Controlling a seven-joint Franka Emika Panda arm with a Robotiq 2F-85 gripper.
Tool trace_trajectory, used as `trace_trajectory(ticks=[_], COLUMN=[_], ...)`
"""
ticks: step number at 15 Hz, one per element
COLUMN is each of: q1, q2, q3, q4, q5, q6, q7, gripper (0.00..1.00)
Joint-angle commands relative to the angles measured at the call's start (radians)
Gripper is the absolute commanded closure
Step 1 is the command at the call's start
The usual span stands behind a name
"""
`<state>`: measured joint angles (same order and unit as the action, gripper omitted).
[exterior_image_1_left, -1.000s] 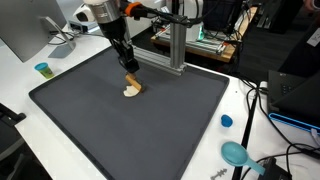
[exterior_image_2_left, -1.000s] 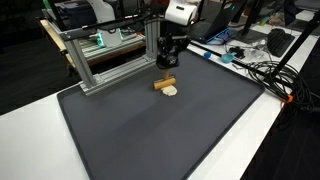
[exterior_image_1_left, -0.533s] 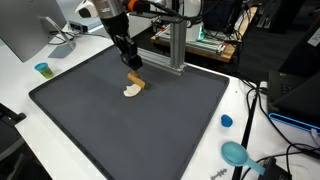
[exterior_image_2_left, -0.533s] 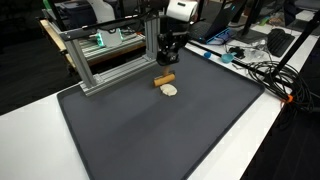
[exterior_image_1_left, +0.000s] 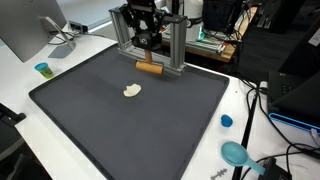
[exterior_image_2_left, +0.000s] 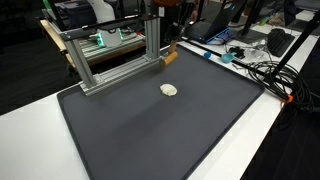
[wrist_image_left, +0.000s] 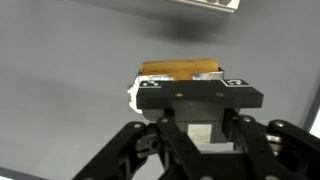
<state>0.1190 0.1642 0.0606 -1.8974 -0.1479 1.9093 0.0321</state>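
My gripper (exterior_image_1_left: 148, 60) is shut on a brown wooden roller (exterior_image_1_left: 148, 68) and holds it in the air over the far part of the black mat (exterior_image_1_left: 100, 125), close to the aluminium frame (exterior_image_1_left: 172, 45). In an exterior view the roller (exterior_image_2_left: 170, 57) hangs at the frame's corner post. In the wrist view the roller (wrist_image_left: 180, 71) shows just beyond the gripper (wrist_image_left: 198, 100). A small cream-coloured piece (exterior_image_1_left: 132, 91) lies alone on the mat below; it also shows as the cream piece (exterior_image_2_left: 169, 89) and peeks out as a pale edge (wrist_image_left: 131, 96).
The aluminium frame (exterior_image_2_left: 105, 55) stands along the mat's far edge. A small blue cup (exterior_image_1_left: 42, 69) and a monitor (exterior_image_1_left: 25, 30) stand on the white table. A blue cap (exterior_image_1_left: 226, 121), a teal object (exterior_image_1_left: 236, 153) and cables (exterior_image_2_left: 265, 70) lie beside the mat.
The gripper has lifted the wooden roller off the mat, away from the cream piece, up and toward the aluminium frame. The cream piece stays where it was.
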Motion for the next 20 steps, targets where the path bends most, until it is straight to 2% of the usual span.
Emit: trace_trajectory(ticks=[1, 4, 5, 6, 11, 14, 17, 18, 19, 20], q1=[0.004, 0.014, 0.009, 0.010, 0.021, 0.040, 0.060, 0.041, 0.044, 0.045], q2=[0.009, 0.037, 0.037, 0.042, 0.138, 0.215, 0.280, 0.220, 0.235, 0.242], q3=[0.015, 0.023, 0.024, 0.033, 0.050, 0.050, 0.060, 0.058, 0.058, 0.058], q4=[0.021, 0.059, 0.043, 0.044, 0.193, 0.320, 0.413, 0.312, 0.330, 0.330], q5=[-0.026, -0.048, -0.051, -0.081, -0.123, -0.226, -0.325, -0.268, -0.273, -0.272], q6=[-0.013, -0.017, 0.006, 0.011, -0.144, -0.264, -0.267, -0.228, -0.227, -0.227], q7=[-0.012, -0.033, -0.067, -0.166, -0.373, -0.448, -0.550, -0.483, -0.489, -0.485], gripper=[0.54, 0.54, 0.79, 0.79, 0.79, 0.79, 0.79, 0.79, 0.54, 0.54])
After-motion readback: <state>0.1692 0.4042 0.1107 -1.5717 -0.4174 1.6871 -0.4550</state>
